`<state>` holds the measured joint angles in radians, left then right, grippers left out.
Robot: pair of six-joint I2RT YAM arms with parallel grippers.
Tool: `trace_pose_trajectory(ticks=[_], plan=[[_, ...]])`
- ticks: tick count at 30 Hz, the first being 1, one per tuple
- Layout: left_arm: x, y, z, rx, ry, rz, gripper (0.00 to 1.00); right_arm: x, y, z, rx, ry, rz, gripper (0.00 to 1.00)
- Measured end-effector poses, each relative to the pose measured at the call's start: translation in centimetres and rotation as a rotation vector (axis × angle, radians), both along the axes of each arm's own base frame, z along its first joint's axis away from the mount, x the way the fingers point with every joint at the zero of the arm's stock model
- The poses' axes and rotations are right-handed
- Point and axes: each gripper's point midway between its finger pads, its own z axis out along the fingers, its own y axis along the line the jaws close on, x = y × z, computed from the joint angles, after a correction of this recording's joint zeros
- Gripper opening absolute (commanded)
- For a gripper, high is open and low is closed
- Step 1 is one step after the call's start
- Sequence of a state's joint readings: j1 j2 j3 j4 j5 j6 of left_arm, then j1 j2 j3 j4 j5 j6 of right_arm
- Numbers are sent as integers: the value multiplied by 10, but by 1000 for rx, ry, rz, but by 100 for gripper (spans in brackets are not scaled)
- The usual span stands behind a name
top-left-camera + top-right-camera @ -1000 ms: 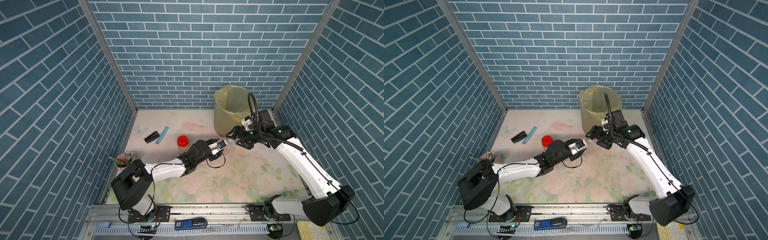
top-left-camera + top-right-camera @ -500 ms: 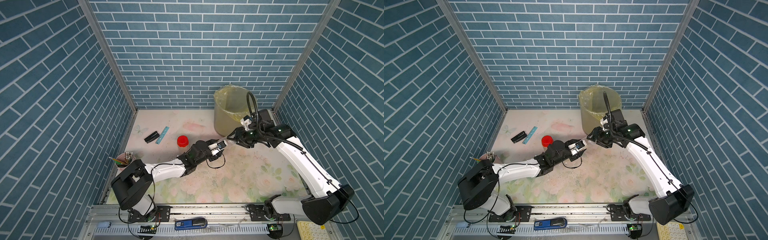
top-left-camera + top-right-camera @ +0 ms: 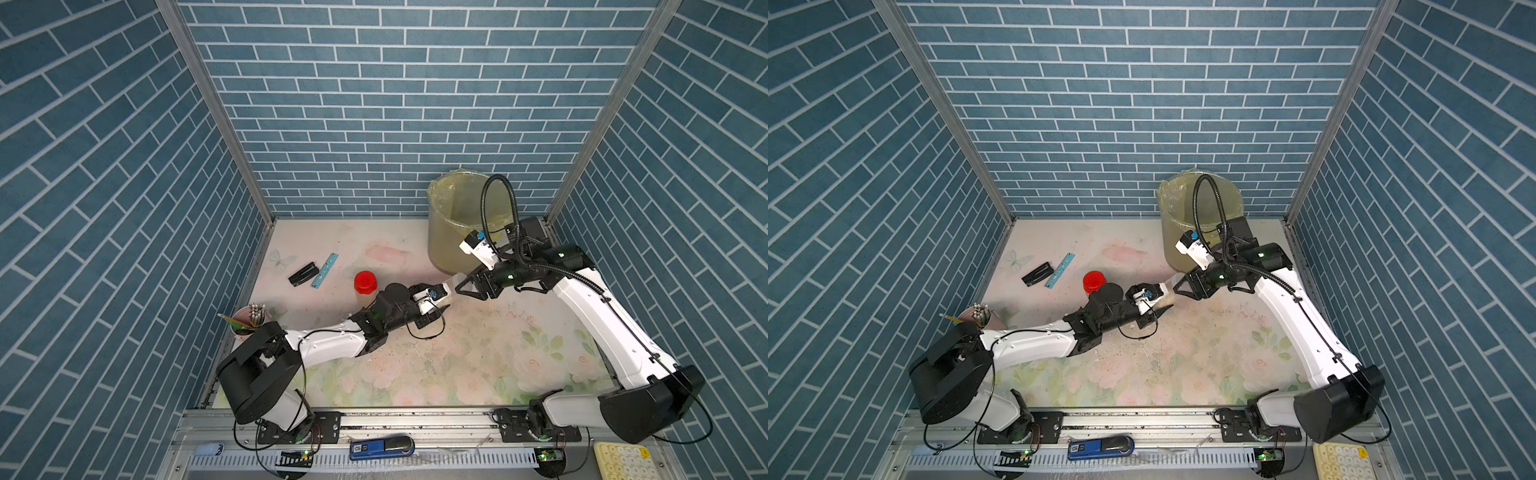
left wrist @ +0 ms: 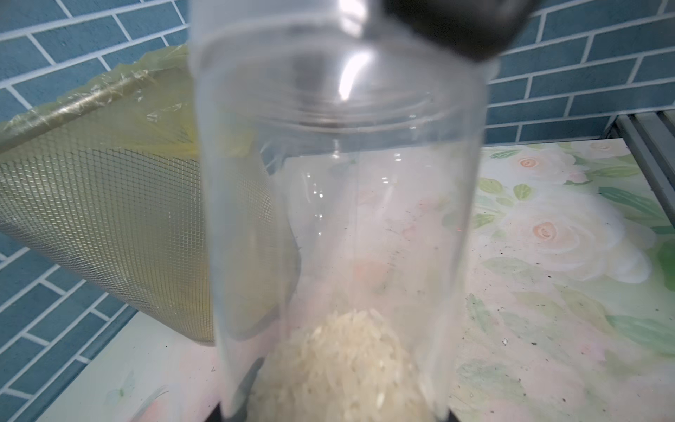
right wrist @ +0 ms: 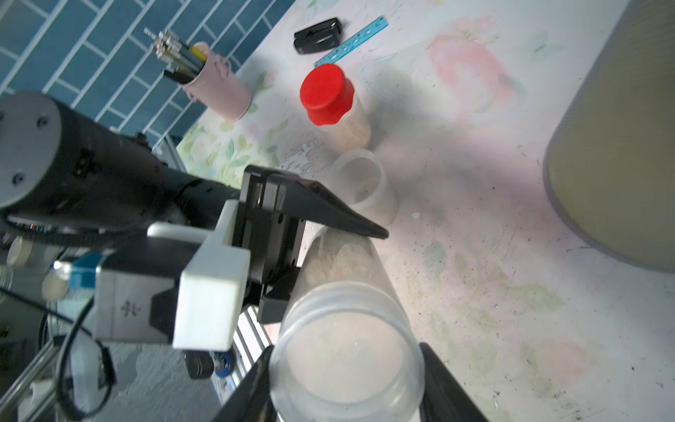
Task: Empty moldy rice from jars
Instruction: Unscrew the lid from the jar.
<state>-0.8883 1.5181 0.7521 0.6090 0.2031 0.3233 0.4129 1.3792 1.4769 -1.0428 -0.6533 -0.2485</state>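
1. Two robot arms meet over the middle of a flowered table (image 3: 478,365), seen from above in both top views.
2. Between them is a clear jar (image 5: 350,263), lifted off the table and tilted steeply. It sits just in front of a mesh bin (image 3: 449,241) lined with a yellow bag.
3. The left gripper (image 3: 444,298) is clamped on the jar's body. In the right wrist view, one of its black fingers (image 5: 328,212) presses along the side of the jar.
4. The right gripper (image 5: 347,383) is closed around the jar's round whitish lid (image 5: 347,361). Its fingers (image 5: 248,394) sit against both sides of the lid.
5. Pale rice (image 4: 347,365) is heaped inside the held jar, at the end nearest the left gripper. The rest of the jar looks clear.
6. A second jar with a red cap (image 3: 365,283) stands upright on the table beside the left arm, with rice in its lower part.
7. A third clear jar (image 5: 361,186) sits on the table next to the red-capped one. I cannot tell what is inside it.
8. A pink cup of pencils (image 3: 245,322) stands at the left edge of the table.
9. A black object (image 3: 303,274) and a blue strip (image 3: 325,270) lie side by side farther back.
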Motion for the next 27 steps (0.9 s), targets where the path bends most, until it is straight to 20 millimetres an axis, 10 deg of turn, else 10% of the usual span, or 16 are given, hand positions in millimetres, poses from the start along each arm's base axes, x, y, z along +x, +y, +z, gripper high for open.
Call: trace_pose_trajectory(ticks=[5,14,27], plan=[[6,4,0,-8,16,26,27,8,5,-1,6,-16,90,27],[7,6,7,-24,7,41,30,9,9,8,36,-47,127,65],[8,6,14,-38,-22,40,31,-8,-5,-8,71,-73,53,73]])
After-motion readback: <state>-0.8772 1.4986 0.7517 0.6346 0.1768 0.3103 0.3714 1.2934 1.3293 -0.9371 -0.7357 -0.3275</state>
